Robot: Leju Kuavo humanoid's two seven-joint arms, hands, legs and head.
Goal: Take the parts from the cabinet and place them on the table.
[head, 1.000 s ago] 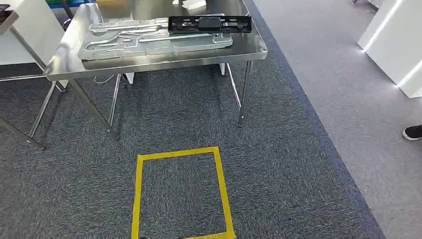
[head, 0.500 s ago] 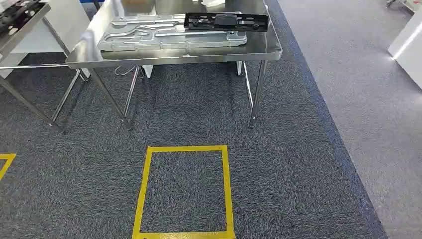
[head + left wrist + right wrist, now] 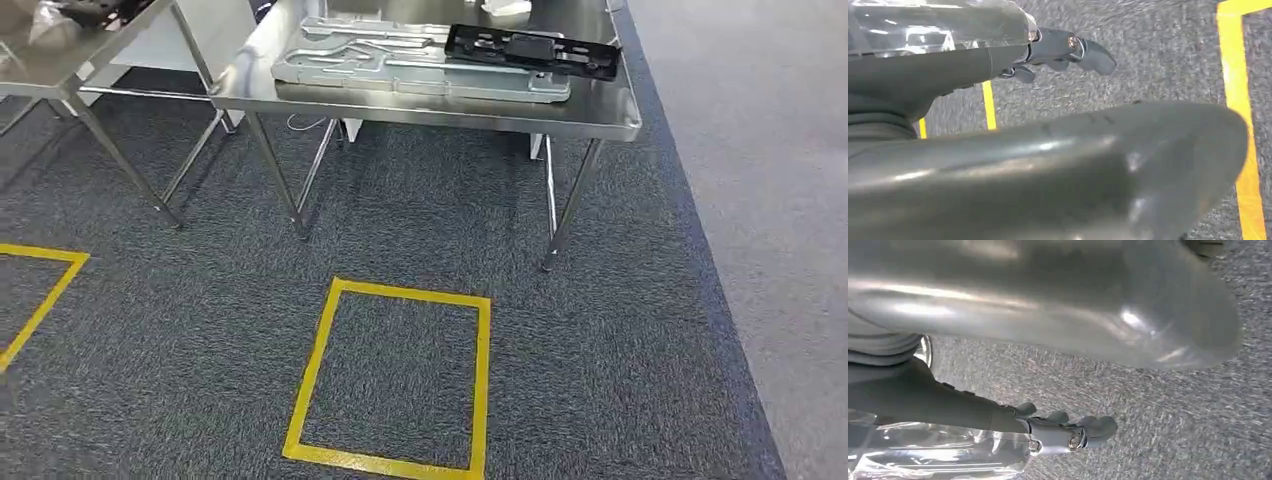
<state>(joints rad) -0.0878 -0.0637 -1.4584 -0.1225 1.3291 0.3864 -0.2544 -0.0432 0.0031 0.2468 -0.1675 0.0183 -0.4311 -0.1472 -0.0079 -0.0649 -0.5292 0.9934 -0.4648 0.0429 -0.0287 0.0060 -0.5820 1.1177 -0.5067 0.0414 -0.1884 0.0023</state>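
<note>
Dark speckled carpet (image 3: 400,230) underfoot; paler grey strip (image 3: 770,150) along right. Yellow tape square (image 3: 395,375) on carpet, second tape outline (image 3: 40,290) at left. Steel table (image 3: 430,108) ahead, another steel table (image 3: 50,70) beside it at left.

No legible text, label, brand or number anywhere.

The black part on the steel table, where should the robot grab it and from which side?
Likely by one end of the black part. It is long, narrow and flat, lying atop the metal panel near the table's right side, so its right end seems easiest to close on. Come from above at the near edge.
</note>
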